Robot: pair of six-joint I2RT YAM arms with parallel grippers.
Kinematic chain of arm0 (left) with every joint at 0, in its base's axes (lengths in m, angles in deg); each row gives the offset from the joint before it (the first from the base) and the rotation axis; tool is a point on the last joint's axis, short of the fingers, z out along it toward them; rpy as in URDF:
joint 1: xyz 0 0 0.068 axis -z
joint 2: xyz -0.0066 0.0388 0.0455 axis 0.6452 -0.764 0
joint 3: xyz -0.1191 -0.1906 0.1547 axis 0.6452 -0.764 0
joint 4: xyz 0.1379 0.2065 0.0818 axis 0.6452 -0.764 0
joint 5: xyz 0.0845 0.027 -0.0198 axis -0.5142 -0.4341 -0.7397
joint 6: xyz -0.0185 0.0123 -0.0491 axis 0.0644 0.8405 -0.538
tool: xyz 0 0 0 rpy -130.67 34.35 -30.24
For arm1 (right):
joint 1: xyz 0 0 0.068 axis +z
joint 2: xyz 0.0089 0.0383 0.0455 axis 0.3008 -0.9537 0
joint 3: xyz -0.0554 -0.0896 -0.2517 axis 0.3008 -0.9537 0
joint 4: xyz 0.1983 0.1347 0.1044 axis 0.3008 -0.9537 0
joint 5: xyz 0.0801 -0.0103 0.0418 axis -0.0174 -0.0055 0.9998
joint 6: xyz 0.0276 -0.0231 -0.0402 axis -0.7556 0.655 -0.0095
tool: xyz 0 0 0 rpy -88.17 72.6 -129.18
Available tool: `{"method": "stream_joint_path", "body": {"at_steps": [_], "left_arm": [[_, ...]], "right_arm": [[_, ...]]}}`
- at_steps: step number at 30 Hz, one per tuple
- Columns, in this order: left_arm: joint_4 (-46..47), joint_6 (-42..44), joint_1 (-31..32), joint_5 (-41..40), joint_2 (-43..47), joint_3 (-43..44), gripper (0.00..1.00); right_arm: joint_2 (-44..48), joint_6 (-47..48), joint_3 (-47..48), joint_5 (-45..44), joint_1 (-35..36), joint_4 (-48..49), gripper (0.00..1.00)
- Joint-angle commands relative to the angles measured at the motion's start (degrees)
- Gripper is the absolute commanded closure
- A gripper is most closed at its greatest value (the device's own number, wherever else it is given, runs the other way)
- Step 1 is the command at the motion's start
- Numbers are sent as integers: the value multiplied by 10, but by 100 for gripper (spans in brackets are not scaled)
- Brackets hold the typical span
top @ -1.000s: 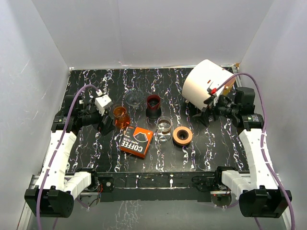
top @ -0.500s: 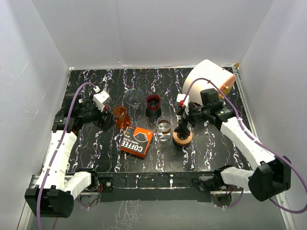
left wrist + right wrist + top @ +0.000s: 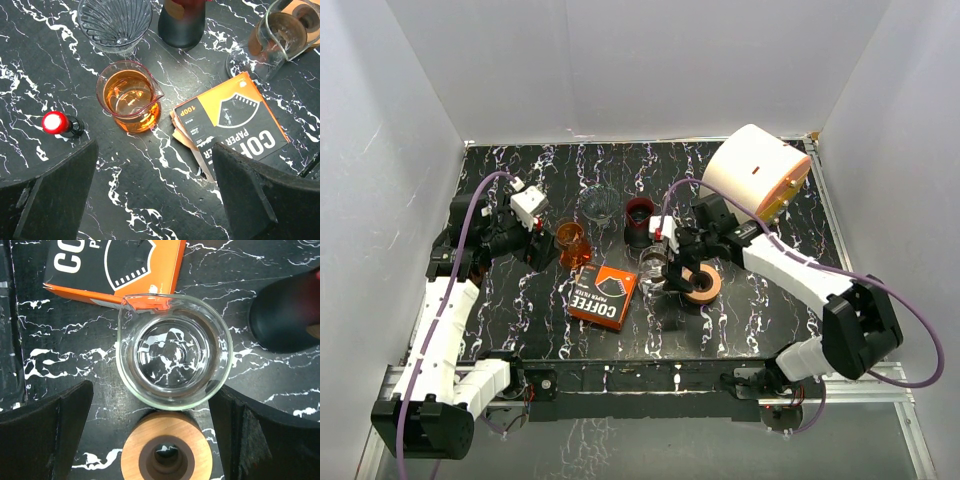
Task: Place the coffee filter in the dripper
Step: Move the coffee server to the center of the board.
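The coffee filter box (image 3: pixel 605 296) (image 3: pixel 235 120), orange and black, lies flat near the table's middle, and brown filters (image 3: pixel 186 136) poke out of its end. Behind it stands the dripper (image 3: pixel 597 207) (image 3: pixel 116 22), a clear ribbed glass cone with nothing in it. My left gripper (image 3: pixel 542 250) (image 3: pixel 155 200) hangs open over bare table just left of the box, close to an orange glass pitcher (image 3: pixel 571 243) (image 3: pixel 129 97). Open too, my right gripper (image 3: pixel 670 280) (image 3: pixel 157 435) hovers over a clear glass beaker (image 3: pixel 658 265) (image 3: pixel 174 357) and a wooden ring (image 3: pixel 700 284) (image 3: pixel 167 447), holding nothing.
A dark mug (image 3: pixel 639 220) (image 3: pixel 182 22) with a red inside stands right of the dripper. A large white cylinder (image 3: pixel 752 172) lies at the back right. A small red-capped object (image 3: pixel 55 122) sits left of the pitcher. White walls close in the table.
My right arm has swung from the back right by the white cylinder to the table's middle, over the beaker and wooden ring. The left gripper has shifted only slightly.
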Motion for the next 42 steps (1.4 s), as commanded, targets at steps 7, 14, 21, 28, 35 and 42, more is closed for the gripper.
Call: {"method": "stream_joint_path", "body": {"at_steps": [7,14,21,28,35,42], "left_arm": [[14,1,2,11,31,-14,3],[16,2,0,13,38,-16,1],[16,4,2,12,43,-17,1],[20,12,2,12,44,-25,1],[19,17,1,12,44,-28,1],[22,15,1,13,37,-29,1]], "right_arm": [[-31,-12,37,-34,42,67,3],[-51,-13,49,-65,43,109,2],[-71,-5,79,-31,48,81,2],[-59,-5,73,-10,59,59,9],[-30,-20,54,-1,67,48,27],[12,-50,15,1,90,69,32]]}}
